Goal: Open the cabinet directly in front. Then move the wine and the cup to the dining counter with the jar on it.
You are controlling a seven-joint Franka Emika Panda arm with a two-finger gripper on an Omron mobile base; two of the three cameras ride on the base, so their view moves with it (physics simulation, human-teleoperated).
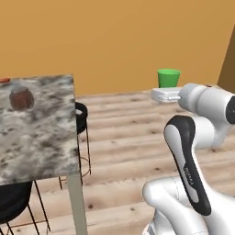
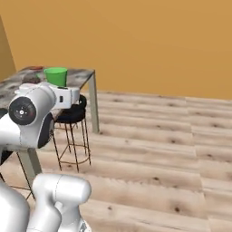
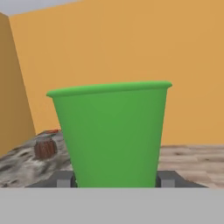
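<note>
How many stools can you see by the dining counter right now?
2. One black stool stands at the dining counter's right side in the left base view; another sits tucked under its near edge. More may be hidden beneath the slab.

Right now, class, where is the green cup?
The cup stands upright in the pincer, held in the air off the dining counter, right of the jar in the left base view.

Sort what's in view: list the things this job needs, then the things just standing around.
Part of the job:
- cup, upright in the gripper
- dining counter
- jar on that counter

Just standing around:
- stools tucked by the counter
- small red thing at the counter's far edge, too small to identify
</note>
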